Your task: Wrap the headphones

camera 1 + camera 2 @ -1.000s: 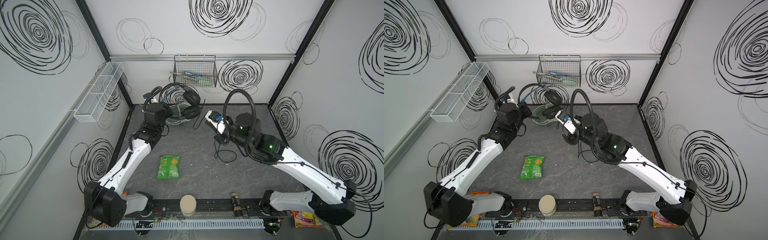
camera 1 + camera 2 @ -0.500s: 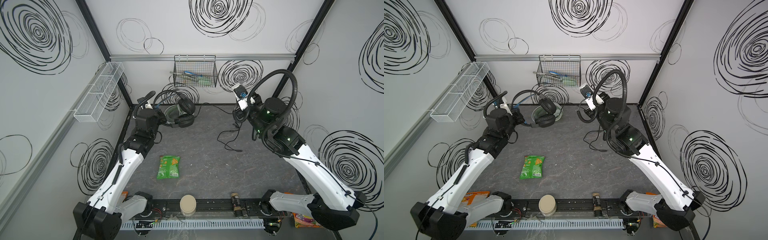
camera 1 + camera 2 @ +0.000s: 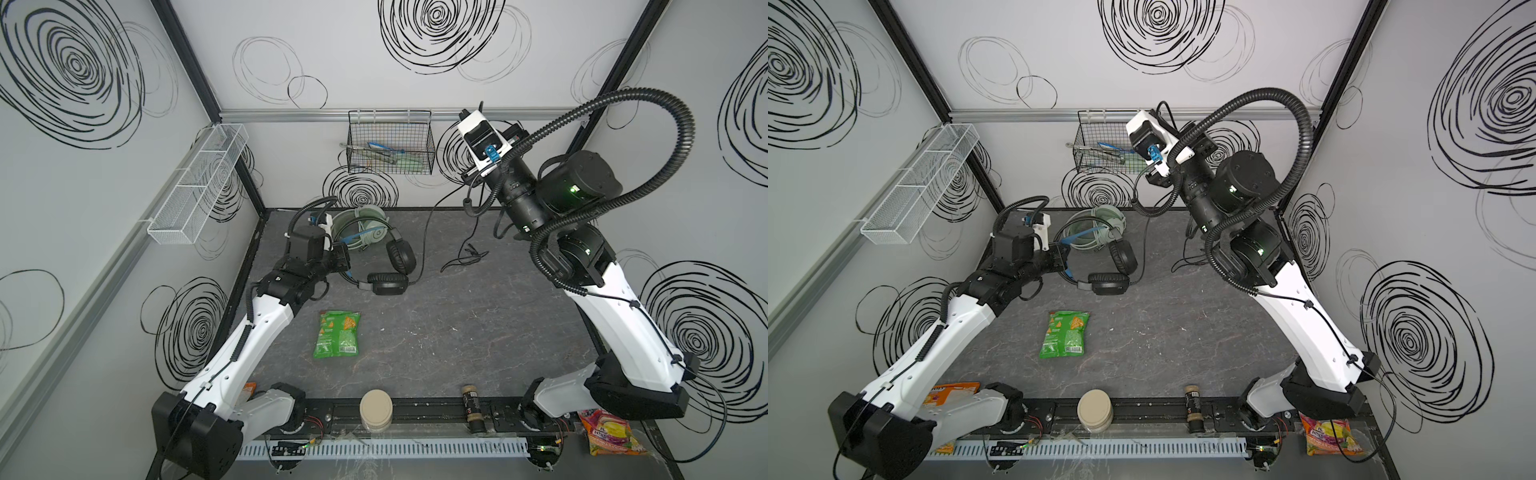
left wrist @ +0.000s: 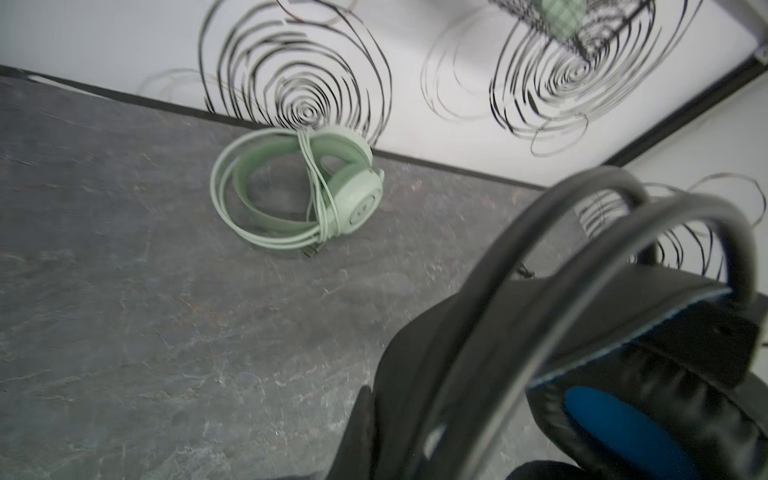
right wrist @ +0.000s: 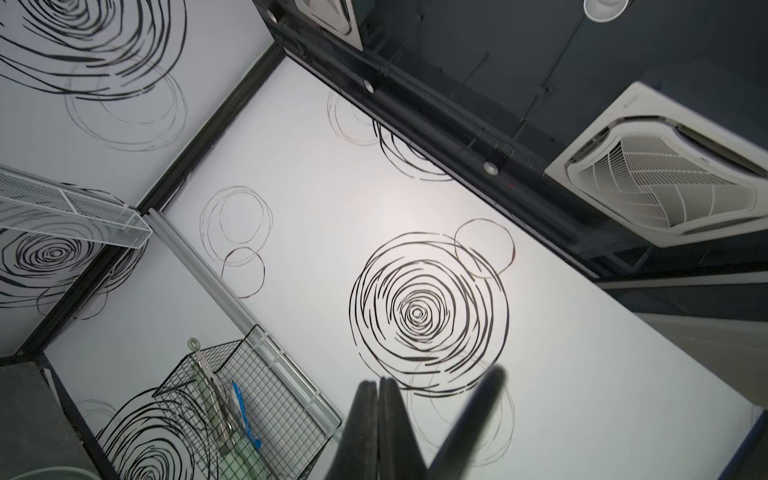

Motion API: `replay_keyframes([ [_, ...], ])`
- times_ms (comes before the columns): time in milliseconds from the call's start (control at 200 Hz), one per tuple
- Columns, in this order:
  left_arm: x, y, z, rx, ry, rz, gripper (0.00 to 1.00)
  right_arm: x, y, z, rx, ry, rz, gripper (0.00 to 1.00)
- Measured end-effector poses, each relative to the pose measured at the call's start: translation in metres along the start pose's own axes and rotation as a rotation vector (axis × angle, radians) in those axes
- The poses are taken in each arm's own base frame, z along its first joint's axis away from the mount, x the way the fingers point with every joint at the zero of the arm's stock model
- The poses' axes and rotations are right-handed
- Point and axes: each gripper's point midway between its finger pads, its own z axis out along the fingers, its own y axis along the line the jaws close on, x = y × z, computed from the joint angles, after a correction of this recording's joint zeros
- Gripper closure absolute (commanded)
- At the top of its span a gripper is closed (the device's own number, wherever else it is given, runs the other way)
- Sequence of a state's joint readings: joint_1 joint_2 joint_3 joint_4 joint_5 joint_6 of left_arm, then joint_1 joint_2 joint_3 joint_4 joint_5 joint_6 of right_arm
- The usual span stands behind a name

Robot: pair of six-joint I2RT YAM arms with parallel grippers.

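1. Raised since a second ago, the right claw [image 5: 378, 386] now sits level with the wire basket [image 3: 390, 143] and just beside it, clenched on the black cable [image 3: 424, 243], which trails down to the counter [image 3: 457, 332].
2. That basket holds metal tongs [image 5: 216, 399], a blue-handled tool [image 5: 243, 409] and a green piece [image 5: 239, 461].
3. The black headset [image 3: 388, 284] is in front of the basket, its headband gripped by the clenched left claw [image 3: 345, 262].
4. The mint-green headset [image 3: 365, 224], with its cable wound on, lies under the basket, just beyond the left claw.

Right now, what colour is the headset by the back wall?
Mint green headset; left wrist view.
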State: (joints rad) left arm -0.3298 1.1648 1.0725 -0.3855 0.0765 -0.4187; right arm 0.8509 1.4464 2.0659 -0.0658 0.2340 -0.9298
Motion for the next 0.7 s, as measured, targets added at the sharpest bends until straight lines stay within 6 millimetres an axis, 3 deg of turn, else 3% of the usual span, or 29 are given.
replay_keyframes([
  [205,0.048,-0.039,0.003,0.088,0.154,0.122,1.0,-0.021,-0.013,-0.005,0.024,-0.065,-0.072,1.0],
  [455,0.099,-0.075,0.008,0.162,0.296,0.26,1.0,-0.033,-0.021,-0.008,0.048,-0.094,-0.121,1.0],
  [585,0.124,-0.114,-0.002,0.284,0.338,0.35,1.0,-0.031,-0.02,-0.006,0.058,-0.087,-0.136,1.0],
  [700,0.134,-0.151,-0.017,0.442,0.337,0.399,1.0,-0.023,-0.012,-0.001,0.049,-0.07,-0.141,1.0],
])
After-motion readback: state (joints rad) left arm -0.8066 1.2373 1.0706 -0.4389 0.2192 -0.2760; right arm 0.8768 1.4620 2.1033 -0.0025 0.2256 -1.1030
